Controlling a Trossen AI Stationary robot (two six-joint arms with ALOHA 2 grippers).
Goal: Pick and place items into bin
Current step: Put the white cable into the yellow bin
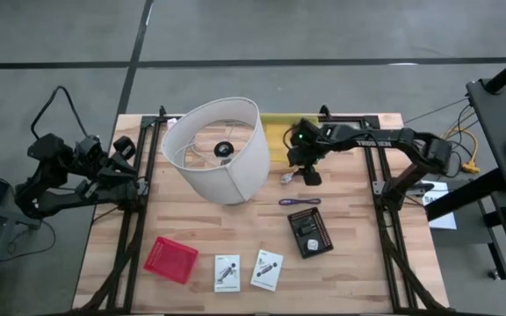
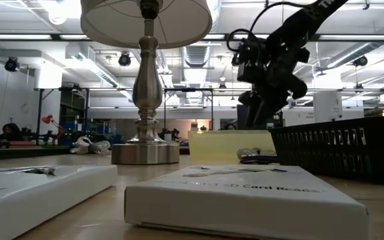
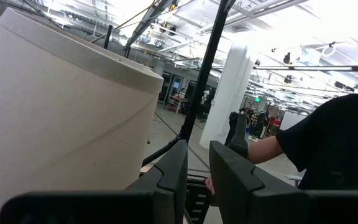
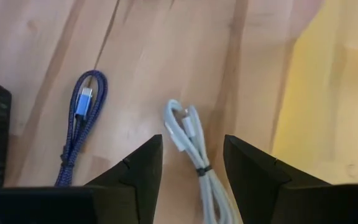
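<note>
Tabletop (image 1: 350,281), wood. Lampshade (image 1: 222,151) at centre. Black bin (image 1: 310,233) and red basket (image 1: 171,260) nearer the front edge, two white boxes (image 1: 246,270) between them. Right tool (image 4: 191,163) released, poised over white cable (image 4: 191,142), fingers either side, not touching. Blue cable (image 4: 79,124) just beside. Left tool (image 3: 197,180) at left edge, nearly clenched, empty.

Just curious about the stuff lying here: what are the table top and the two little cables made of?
Table top: looks like pale wood planks with visible grain and seams. Blue cable: seemingly braided fabric, woven texture. White cable, between the right hand's fingers: smooth, probably plastic or rubber.
</note>
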